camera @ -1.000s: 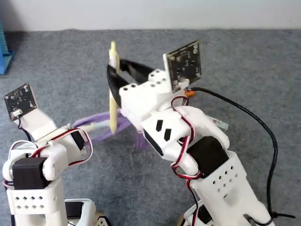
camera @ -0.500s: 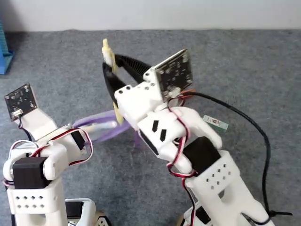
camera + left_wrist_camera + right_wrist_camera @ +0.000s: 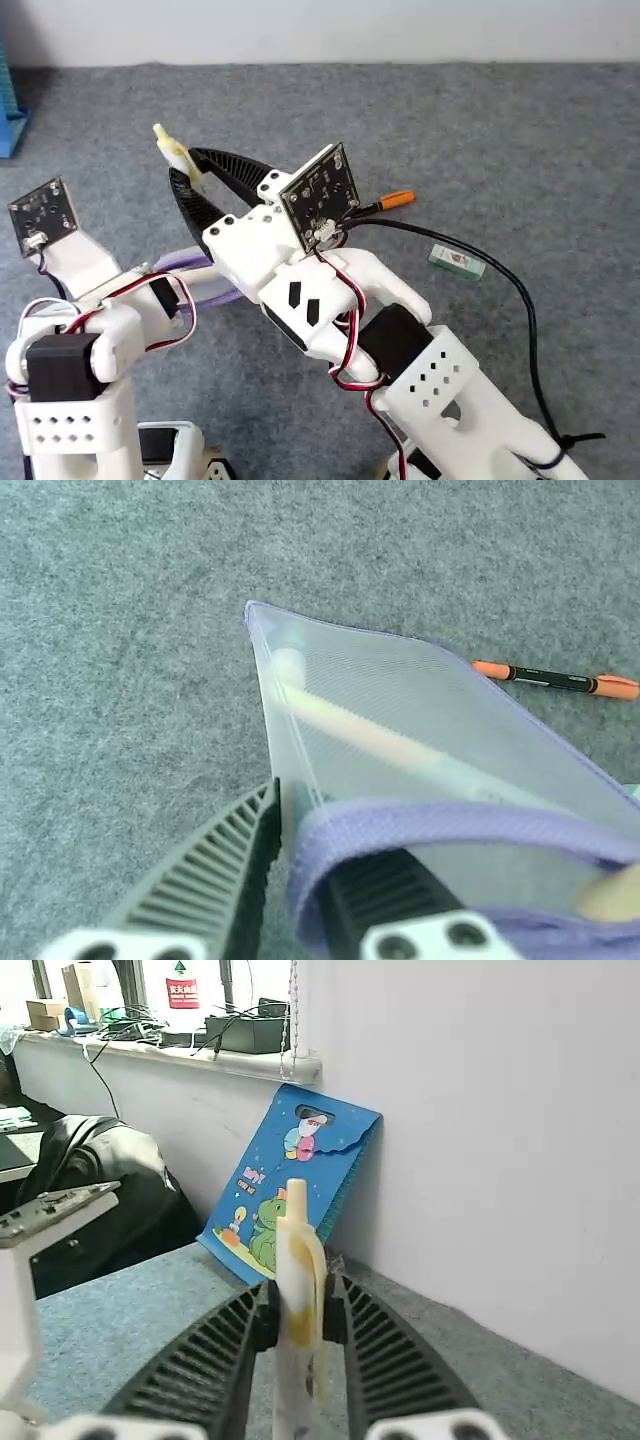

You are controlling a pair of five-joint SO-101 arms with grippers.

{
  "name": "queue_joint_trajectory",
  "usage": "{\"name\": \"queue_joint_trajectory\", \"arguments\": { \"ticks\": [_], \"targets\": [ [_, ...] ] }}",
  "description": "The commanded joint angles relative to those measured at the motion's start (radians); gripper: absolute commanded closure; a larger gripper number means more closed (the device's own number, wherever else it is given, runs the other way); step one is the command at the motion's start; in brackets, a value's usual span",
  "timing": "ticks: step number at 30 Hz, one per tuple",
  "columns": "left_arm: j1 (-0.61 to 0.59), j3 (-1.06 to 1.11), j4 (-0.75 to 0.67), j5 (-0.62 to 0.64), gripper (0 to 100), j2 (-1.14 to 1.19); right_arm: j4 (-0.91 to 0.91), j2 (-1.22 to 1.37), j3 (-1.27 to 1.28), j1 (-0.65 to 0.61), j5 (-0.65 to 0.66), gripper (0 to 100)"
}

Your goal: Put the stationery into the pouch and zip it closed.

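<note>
High view. The right pincer [image 3: 188, 172] is seen closed on a cream pen [image 3: 178, 157], which is held tilted and clear of the pouch [image 3: 190, 258], beyond it from the arm bases. The pouch is largely hidden under both arms, held up above the grey table [image 3: 560, 150]. An orange pen [image 3: 395, 199] and a small green item [image 3: 457, 261] are noted to the right of the pouch, well apart from it.

Left wrist view. The left pincer [image 3: 300, 850] is found clamped on the pouch's purple-edged rim, one finger on either side. A pale pen [image 3: 380, 742] is seen lying slantwise inside the translucent pouch. The orange pen is seen on the table near the pouch's far edge.

Right wrist view. The cream pen is gripped upright between the right pincer's fingers, its end standing above them.
</note>
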Motion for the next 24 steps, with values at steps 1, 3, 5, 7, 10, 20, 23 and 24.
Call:
{"name": "queue_joint_trajectory", "arguments": {
  "ticks": [1, 3, 5, 7, 10, 20, 23, 24],
  "targets": [
    [-0.003, -0.002, -0.026, 0.009, 99, 0.002, -0.021, -0.025, -0.031, -0.015, 0.051, 99.1],
    [-0.003, -0.002, -0.026, 0.009, 99, 0.003, -0.053, -0.021, -0.035, -0.015, 0.078, 99.1],
    [-0.003, -0.002, -0.026, 0.009, 99, 0.003, -0.110, -0.012, -0.034, -0.015, 0.087, 99.1],
    [-0.003, -0.002, -0.026, 0.009, 99, 0.003, -0.150, -0.002, -0.011, -0.015, 0.089, 99.1],
    [-0.003, -0.002, -0.026, 0.009, 99, 0.003, -0.185, -0.007, 0.060, -0.015, 0.087, 99.1],
    [-0.003, -0.002, -0.026, 0.009, 99, 0.003, -0.150, -0.101, 0.155, -0.010, 0.089, 99.1],
    [-0.003, -0.002, -0.026, 0.009, 99, 0.003, -0.088, -0.177, 0.178, -0.008, 0.089, 99.1],
    [-0.003, -0.002, -0.026, 0.009, 99, 0.003, -0.061, -0.206, 0.187, -0.008, 0.089, 99.1]
  ]
}}
